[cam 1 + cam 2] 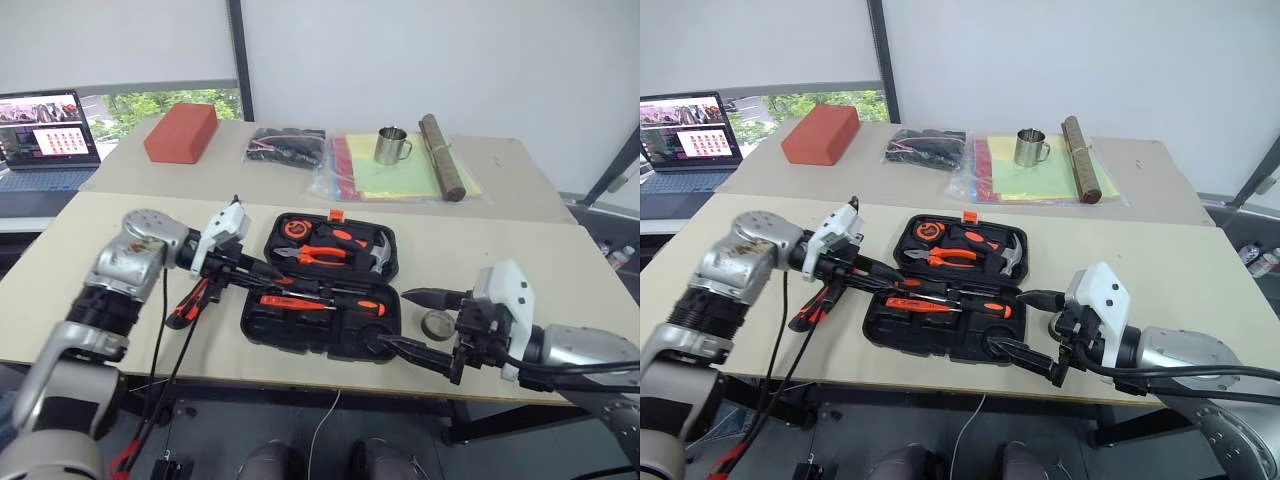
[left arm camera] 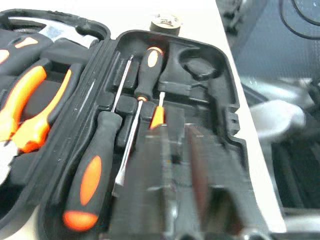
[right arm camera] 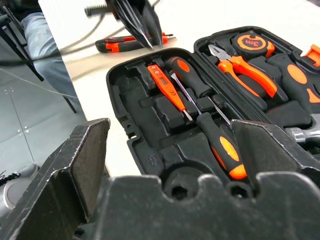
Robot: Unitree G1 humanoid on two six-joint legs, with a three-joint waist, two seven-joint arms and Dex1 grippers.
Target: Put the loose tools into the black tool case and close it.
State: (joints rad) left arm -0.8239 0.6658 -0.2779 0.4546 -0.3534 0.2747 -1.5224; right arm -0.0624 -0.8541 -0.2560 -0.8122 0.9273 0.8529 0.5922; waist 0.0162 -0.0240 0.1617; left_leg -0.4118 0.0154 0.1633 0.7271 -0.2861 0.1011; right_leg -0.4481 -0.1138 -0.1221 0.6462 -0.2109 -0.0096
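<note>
Left eye view: open black plastic tool case [image 1: 300,325] on the desk [image 1: 560,270]
Left end effector [image 1: 268,272] clenched empty over it; right end effector [image 1: 425,325] released; orange-black utility knife [image 1: 187,304] lies outside

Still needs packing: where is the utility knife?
The utility knife lies on the table left of the open tool case, beneath the left gripper.

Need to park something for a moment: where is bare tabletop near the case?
Bare table runs right of and behind the case, up to the far table's edge. Crowded: left of the case, where the knife and left gripper sit, and the front right corner with tape roll and right gripper.
</note>
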